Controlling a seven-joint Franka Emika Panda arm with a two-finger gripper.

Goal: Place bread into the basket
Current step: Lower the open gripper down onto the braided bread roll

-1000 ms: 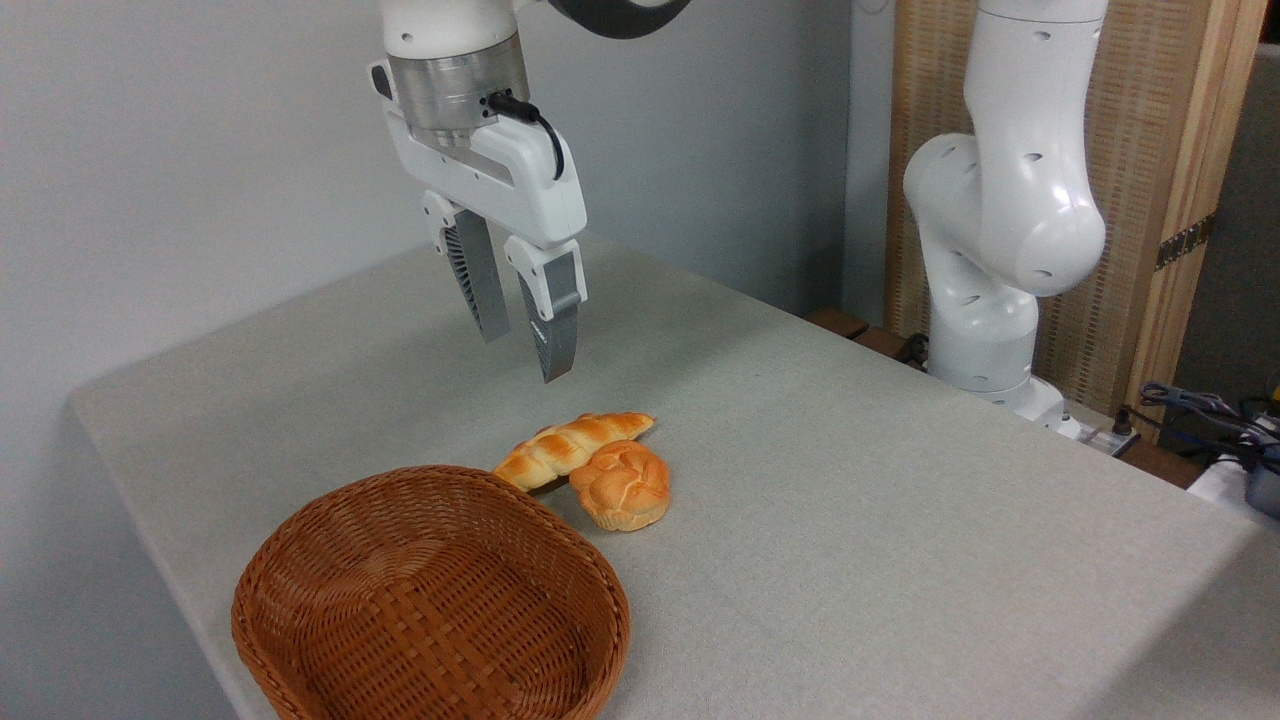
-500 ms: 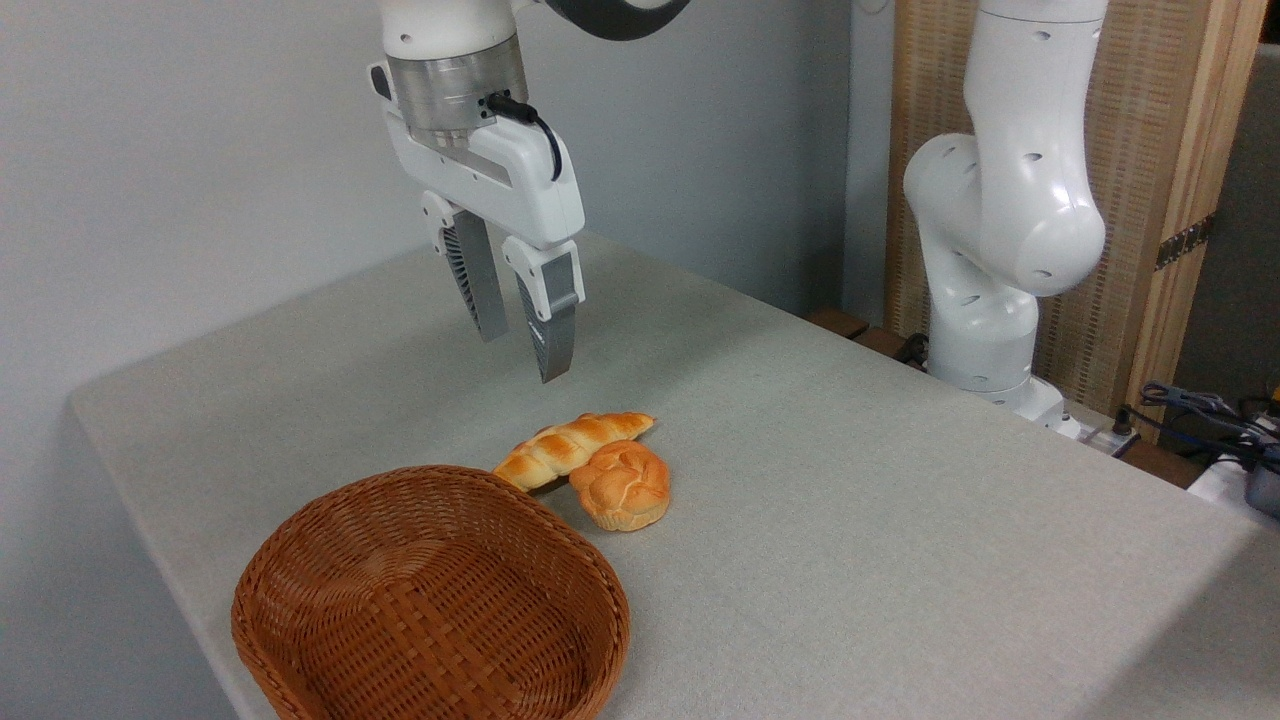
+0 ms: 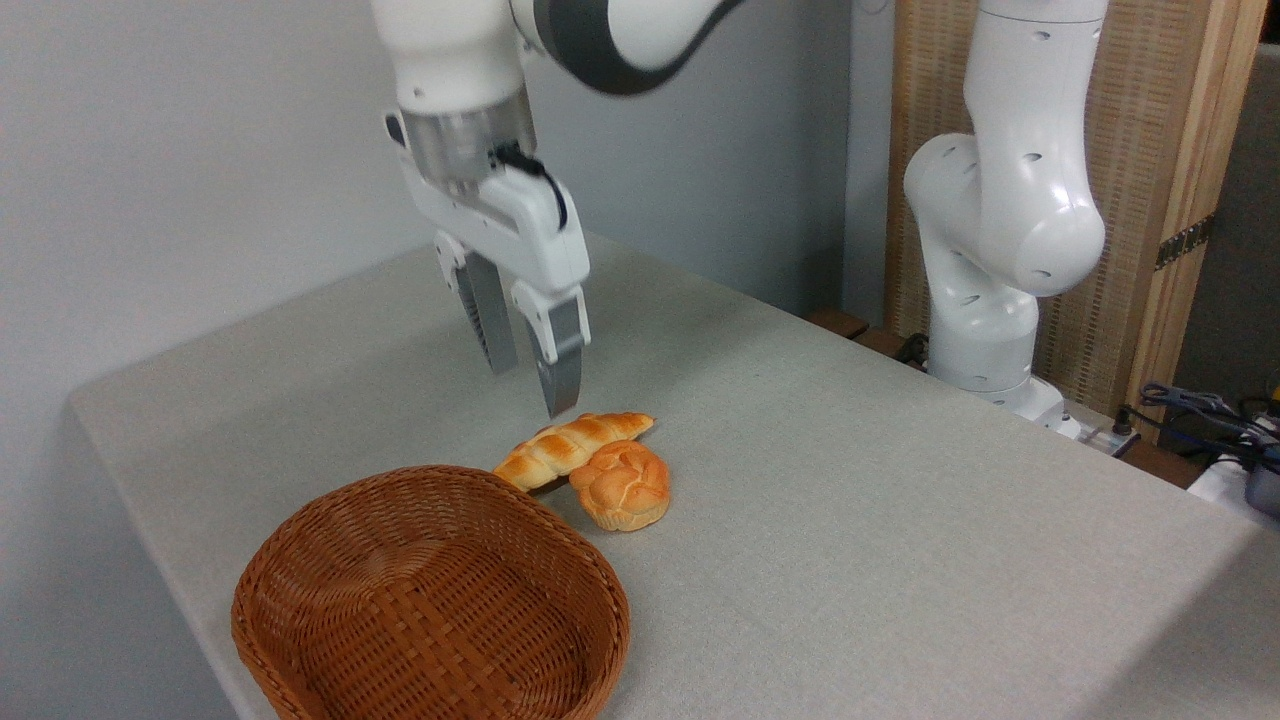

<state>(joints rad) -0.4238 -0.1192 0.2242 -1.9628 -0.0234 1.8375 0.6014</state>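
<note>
Camera view: gripper (image 3: 533, 388) hangs just above the bread (image 3: 572, 446), jaws apart and holding nothing. Bread lies on the table (image 3: 900, 520), touching a round bun (image 3: 622, 484), at the basket's (image 3: 430, 598) one o'clock, outside its rim.

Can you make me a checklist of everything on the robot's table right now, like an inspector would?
Surface: grey table, covered in cloth.
Job's things: braided bread on the table, outside the basket, which holds nothing.
Clutter: round bun touching the bread.
Grippers: end effector open, holding nothing, one fingertip just above the bread.
Cables: black cable on the end effector; wires at the right edge.
Surroundings: grey wall, wooden panel, robot base.
</note>
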